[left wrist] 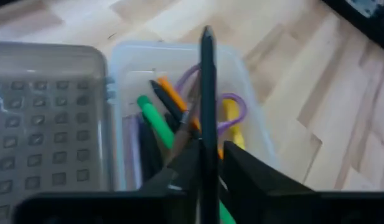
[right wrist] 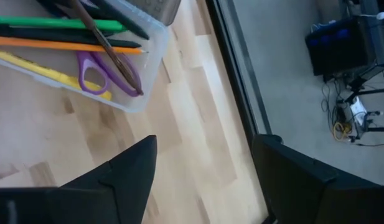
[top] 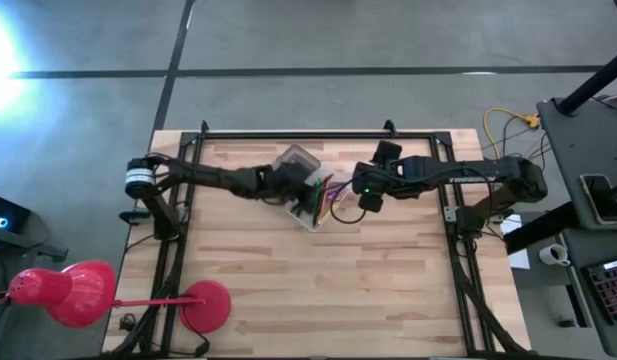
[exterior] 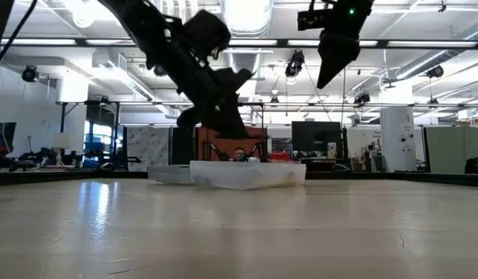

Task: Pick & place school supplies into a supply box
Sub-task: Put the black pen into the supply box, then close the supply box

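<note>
Your left hand [left wrist: 207,171] is pinched on a black pen [left wrist: 208,93], poised over the open supply box [left wrist: 254,124] mid-worktop [top: 288,290]; I judge this the placing step, so lower and release next. Inside lie one green, one orange and one yellow piece and purple-handled scissors [right wrist: 101,71]. Your right hand [right wrist: 204,180], spread wide, waits just right of the box.

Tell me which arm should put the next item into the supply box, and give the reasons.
Left. The left gripper is shut on a black pen, held right above the open supply box. The right gripper is open, holds nothing and hangs over bare table beside the box.
</note>
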Controlling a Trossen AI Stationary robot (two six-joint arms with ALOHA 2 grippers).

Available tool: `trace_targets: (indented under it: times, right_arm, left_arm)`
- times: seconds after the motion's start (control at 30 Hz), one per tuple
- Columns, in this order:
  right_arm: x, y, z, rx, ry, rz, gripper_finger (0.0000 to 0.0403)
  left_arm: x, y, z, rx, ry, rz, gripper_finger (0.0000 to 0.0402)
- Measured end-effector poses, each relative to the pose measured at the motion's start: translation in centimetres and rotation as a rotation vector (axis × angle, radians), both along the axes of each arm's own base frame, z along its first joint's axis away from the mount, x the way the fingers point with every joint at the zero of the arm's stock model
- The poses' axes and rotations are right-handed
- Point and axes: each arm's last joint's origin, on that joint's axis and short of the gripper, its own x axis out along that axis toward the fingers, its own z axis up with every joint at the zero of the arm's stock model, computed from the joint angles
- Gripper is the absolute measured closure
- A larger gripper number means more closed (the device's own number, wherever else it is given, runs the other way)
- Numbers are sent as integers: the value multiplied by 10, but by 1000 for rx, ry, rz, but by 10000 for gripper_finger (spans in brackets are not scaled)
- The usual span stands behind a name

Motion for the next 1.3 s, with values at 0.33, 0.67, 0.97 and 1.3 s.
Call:
trace_targets:
  times: [0.33,0.67,0.97,1.3]
  right_arm:
    - [-3,1,0,1,1,0,145]
    - [-15,11,-6,409,-208,-240,177]
    - [-3,40,-72,640,-422,-506,254]
    - [4,42,-124,746,-559,-671,389]
  left_arm:
    - [-8,-10,3,-188,10,-92,253]
    - [-94,-4,34,11,75,192,253]
    - [-168,64,-1,-157,-10,402,286]
    - [-164,114,-22,-189,84,560,363]
